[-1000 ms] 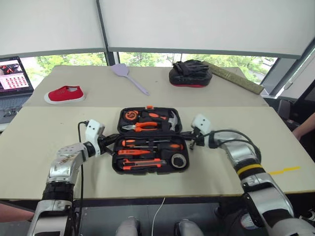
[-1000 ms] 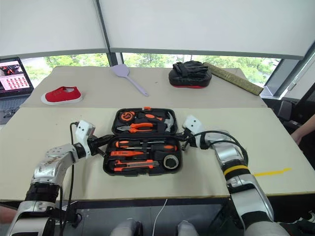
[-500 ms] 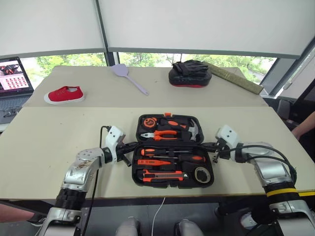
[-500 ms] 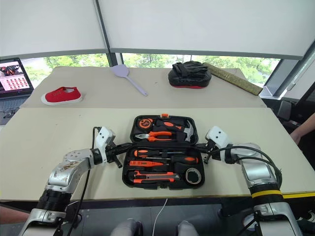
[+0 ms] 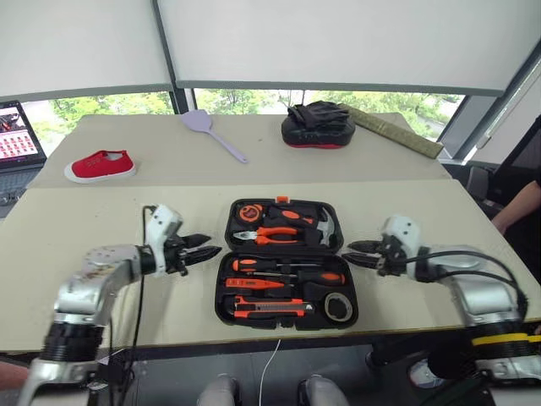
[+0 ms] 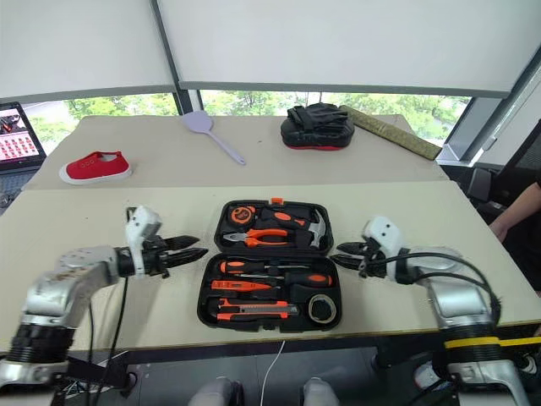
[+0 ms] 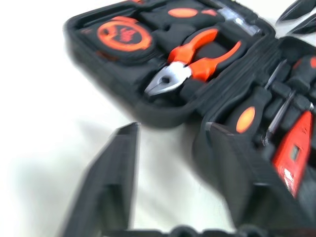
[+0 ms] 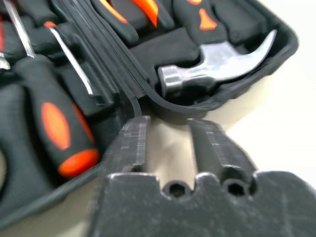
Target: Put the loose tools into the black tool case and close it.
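While lying open and flat on the near tan table [image 5: 101,211], black tool case [image 5: 287,262] sits between both grippers, lid half farther from the robot, base half nearer. Lid half: orange tape measure [image 5: 248,213], orange-handled pliers [image 5: 272,236], silver-headed hammer [image 5: 325,227]. Base half: screwdrivers [image 5: 287,269] with orange-and-black handles, a long orange-and-black piece [image 5: 269,305] below, small pale grey tape roll [image 5: 339,308] at the near right corner. All seated in moulded slots.

Left gripper [image 5: 201,245]: just beside the case's left edge, apart from it, fingers spread, holding nothing. Left wrist view confirms separated fingers [image 7: 111,182] over bare table, case edge close ahead.

Right gripper [image 5: 362,253]: just beside the case's right edge, fingers parted, empty. Right wrist view places the fingers [image 8: 131,145] near the hinge line, not touching.

Far table: red shoe [image 5: 100,164], pale purple spatula [image 5: 213,133], black padded mitt [image 5: 317,125]. Laptop [image 5: 15,132] at far left.
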`<state>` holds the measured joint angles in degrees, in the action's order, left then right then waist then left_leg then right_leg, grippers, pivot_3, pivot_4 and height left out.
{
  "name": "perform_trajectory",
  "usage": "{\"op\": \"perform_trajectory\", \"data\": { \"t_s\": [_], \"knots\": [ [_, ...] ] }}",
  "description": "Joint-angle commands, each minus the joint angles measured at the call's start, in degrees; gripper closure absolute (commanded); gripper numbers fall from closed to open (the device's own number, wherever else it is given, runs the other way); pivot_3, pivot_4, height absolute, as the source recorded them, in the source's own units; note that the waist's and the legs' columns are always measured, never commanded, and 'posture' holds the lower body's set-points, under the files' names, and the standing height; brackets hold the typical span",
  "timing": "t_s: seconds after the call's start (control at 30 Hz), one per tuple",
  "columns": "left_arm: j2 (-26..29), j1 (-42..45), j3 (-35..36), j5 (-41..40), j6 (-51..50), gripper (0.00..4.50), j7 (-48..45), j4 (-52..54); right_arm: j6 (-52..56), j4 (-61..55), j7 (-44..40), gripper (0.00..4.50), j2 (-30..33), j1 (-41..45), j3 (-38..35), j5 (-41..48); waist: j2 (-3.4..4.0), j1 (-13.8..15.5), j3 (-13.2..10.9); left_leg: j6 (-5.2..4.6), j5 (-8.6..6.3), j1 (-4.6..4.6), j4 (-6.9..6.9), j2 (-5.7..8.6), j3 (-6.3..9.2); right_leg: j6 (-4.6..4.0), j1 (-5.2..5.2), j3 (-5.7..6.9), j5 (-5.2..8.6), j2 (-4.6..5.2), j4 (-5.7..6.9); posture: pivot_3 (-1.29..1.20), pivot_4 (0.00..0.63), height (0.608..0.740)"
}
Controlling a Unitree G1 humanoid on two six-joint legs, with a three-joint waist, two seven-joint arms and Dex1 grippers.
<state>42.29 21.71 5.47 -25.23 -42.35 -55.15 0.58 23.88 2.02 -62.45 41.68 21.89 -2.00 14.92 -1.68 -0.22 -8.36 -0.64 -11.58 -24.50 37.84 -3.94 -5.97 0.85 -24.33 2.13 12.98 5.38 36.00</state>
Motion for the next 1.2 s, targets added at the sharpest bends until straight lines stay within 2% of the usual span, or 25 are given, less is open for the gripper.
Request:
{"op": "perform_trajectory", "data": {
  "t_s": [0.03,0.07,0.2,0.3,0.6,0.67,0.7,0.73,0.77,0.87,0.97,1.0,1.1,1.17,1.2],
  "knots": [
    [1.22,5.80,-0.61,-2.13,-7.74,0.40,0.64,-0.85,13.83,-4.94,3.87,1.25,0.23,4.60,-4.07,6.65,-0.05,0.08,-0.04,0.03,0.02,0.06,0.00,0.00,0.00,0.00,0.04,0.00,0.00,0.00,0.01,0.00,0.150,0.740],
    [0.50,8.27,-0.99,-1.76,-9.63,0.24,2.19,-2.32,21.33,-4.90,6.38,1.09,0.93,7.54,-2.91,6.13,-0.04,0.11,-0.11,0.06,0.04,0.07,0.00,0.00,0.01,0.00,0.05,0.00,0.00,0.00,0.01,0.00,0.150,0.740],
    [-3.25,16.66,-3.01,-1.18,-17.82,0.24,7.33,-7.40,44.77,-2.97,8.33,1.09,2.23,17.21,1.90,9.34,-0.04,0.38,-0.18,-0.02,0.26,0.06,0.03,0.03,0.06,-0.02,0.00,-0.03,-0.10,0.02,0.08,0.00,0.150,0.740],
    [-6.65,20.96,-3.75,-0.74,-20.82,0.24,10.12,-11.45,54.70,2.13,12.64,1.09,-0.48,22.96,3.54,9.11,-0.07,0.39,-0.18,-0.04,0.27,0.08,0.02,0.01,0.10,-0.20,0.03,-0.03,-0.19,-0.02,0.10,0.00,0.150,0.740],
    [-12.33,27.57,-6.46,3.09,-17.40,0.24,12.54,-24.61,49.98,14.05,19.35,1.09,-5.99,28.37,6.32,5.28,-0.08,0.28,-0.19,-0.07,0.26,-0.79,0.03,0.09,0.11,-0.15,-0.76,-0.04,-0.21,-0.05,0.13,0.00,0.150,0.740],
    [-12.72,28.04,-6.76,3.54,-17.31,0.11,12.34,-25.57,49.20,15.91,20.19,1.60,-6.55,28.73,6.60,4.70,-0.08,0.28,-0.19,-0.07,0.26,-0.80,0.03,0.08,0.11,-0.15,-0.76,-0.03,-0.22,-0.05,0.16,0.00,0.150,0.740],
    [-12.98,28.17,-6.60,3.66,-16.97,0.11,12.48,-25.95,48.99,16.58,20.54,1.69,-6.69,28.81,6.60,4.51,-0.08,0.27,-0.19,-0.07,0.26,-0.80,0.03,0.08,0.10,-0.15,-0.76,-0.03,-0.22,-0.05,0.17,0.00,0.150,0.740],
    [-13.26,28.27,-6.22,3.73,-16.54,0.11,12.79,-26.43,49.03,17.02,20.80,2.07,-6.76,28.86,6.45,4.49,-0.08,0.24,-0.19,-0.06,0.27,-0.80,0.03,0.08,0.10,-0.15,-0.76,-0.02,-0.22,-0.05,0.17,0.00,0.150,0.740],
    [-13.45,28.33,-5.97,3.78,-16.21,0.60,12.84,-26.79,49.04,17.28,20.95,2.54,-6.79,28.91,6.34,4.53,-0.08,0.20,-0.19,-0.06,0.27,-0.79,0.04,0.08,0.10,-0.14,-0.75,-0.02,-0.22,-0.05,0.20,0.00,0.150,0.740],
    [-14.10,27.84,-5.44,3.99,-15.17,1.42,13.18,-27.58,50.02,17.91,21.48,3.37,-7.13,28.85,5.43,5.05,-0.08,0.15,-0.19,-0.05,0.28,-0.79,0.04,0.08,0.11,-0.13,-0.75,-0.02,-0.23,-0.05,0.22,0.00,0.150,0.740],
    [-15.17,27.16,-4.56,3.13,-16.21,2.54,13.48,-27.95,50.93,18.68,22.32,4.44,-7.70,28.27,4.68,5.28,-0.08,0.34,-0.19,-0.05,0.28,-0.77,0.06,0.09,0.13,-0.12,-0.69,-0.01,-0.24,-0.04,0.22,0.00,0.150,0.740],
    [-15.69,27.05,-4.03,2.71,-16.88,2.74,13.65,-28.33,50.98,19.02,22.68,4.50,-8.03,28.16,4.11,5.39,-0.08,0.35,-0.19,-0.05,0.28,-0.75,0.09,0.09,0.13,-0.10,-0.66,-0.01,-0.26,-0.04,0.23,0.00,0.150,0.740],
    [-16.96,26.83,-2.56,2.20,-17.41,3.92,14.50,-29.42,49.85,19.42,24.19,4.50,-8.84,27.91,2.83,5.11,-0.08,0.41,-0.19,-0.08,0.37,-0.67,0.12,0.09,0.14,-0.11,-0.59,-0.01,-0.32,-0.03,0.25,0.00,0.150,0.740],
    [-17.41,26.43,-1.94,2.43,-17.16,4.45,15.16,-29.28,47.35,17.90,25.27,4.50,-10.06,27.13,0.95,5.51,-0.07,0.40,-0.18,-0.11,0.47,-0.60,0.12,0.09,0.17,-0.13,-0.50,0.01,-0.39,-0.03,0.25,0.00,0.150,0.740],
    [-17.56,25.91,-1.39,2.45,-16.22,4.45,15.37,-28.71,44.59,16.44,25.59,4.50,-10.89,26.41,-0.40,5.92,-0.07,0.36,-0.18,-0.13,0.51,-0.49,0.12,0.09,0.18,-0.13,-0.40,0.01,-0.42,-0.03,0.24,0.00,0.150,0.740]
  ]
}}
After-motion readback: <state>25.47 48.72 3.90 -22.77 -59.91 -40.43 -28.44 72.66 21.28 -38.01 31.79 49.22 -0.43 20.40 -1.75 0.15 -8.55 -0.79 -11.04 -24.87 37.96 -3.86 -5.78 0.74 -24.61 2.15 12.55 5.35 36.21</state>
